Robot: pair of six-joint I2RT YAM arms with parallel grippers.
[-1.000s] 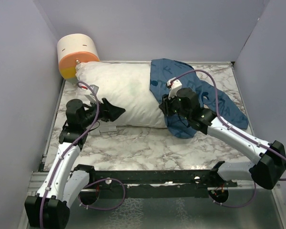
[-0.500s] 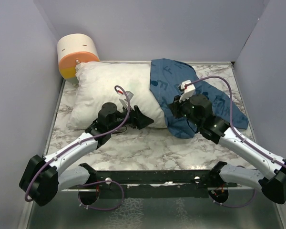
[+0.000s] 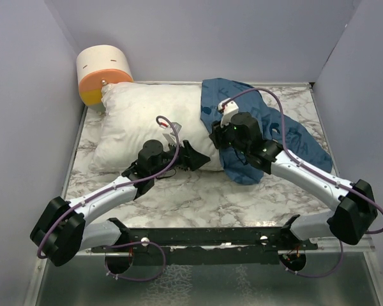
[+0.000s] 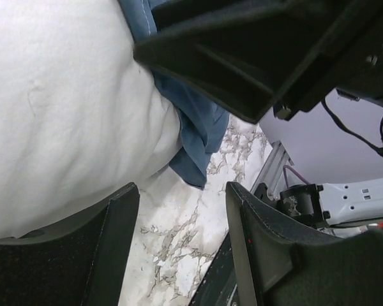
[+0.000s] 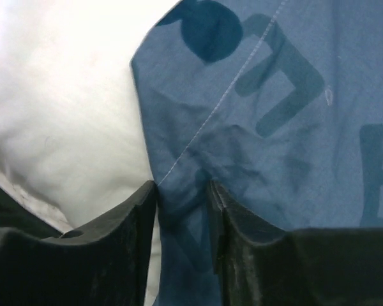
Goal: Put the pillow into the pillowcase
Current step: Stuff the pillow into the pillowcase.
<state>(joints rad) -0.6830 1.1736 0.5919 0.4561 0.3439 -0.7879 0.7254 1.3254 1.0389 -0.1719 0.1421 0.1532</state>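
Note:
The white pillow (image 3: 150, 124) lies across the back of the marble table, and its right end goes under the dark blue pillowcase (image 3: 287, 137). My left gripper (image 3: 195, 156) sits at the pillow's near edge, close to the case's opening. In the left wrist view it (image 4: 182, 188) is open over bare marble, with the pillow (image 4: 64, 108) and the case's hem (image 4: 198, 134) just beyond. My right gripper (image 3: 218, 137) presses down on the case at the pillow's end. In the right wrist view its jaws (image 5: 183, 188) stand apart astride a fold of the pillowcase (image 5: 274, 95), beside the pillow (image 5: 64, 115).
An orange and cream cylinder (image 3: 103, 73) stands at the back left corner, touching the pillow. Grey walls close in the table on three sides. The right arm's black wrist (image 4: 255, 51) hangs close above my left gripper. A black frame rail (image 3: 204, 239) runs along the near edge.
My left arm swung from the pillow's left side to its near right edge. My right gripper pulled right, shut, then came back to the pillow's end with its jaws parted.

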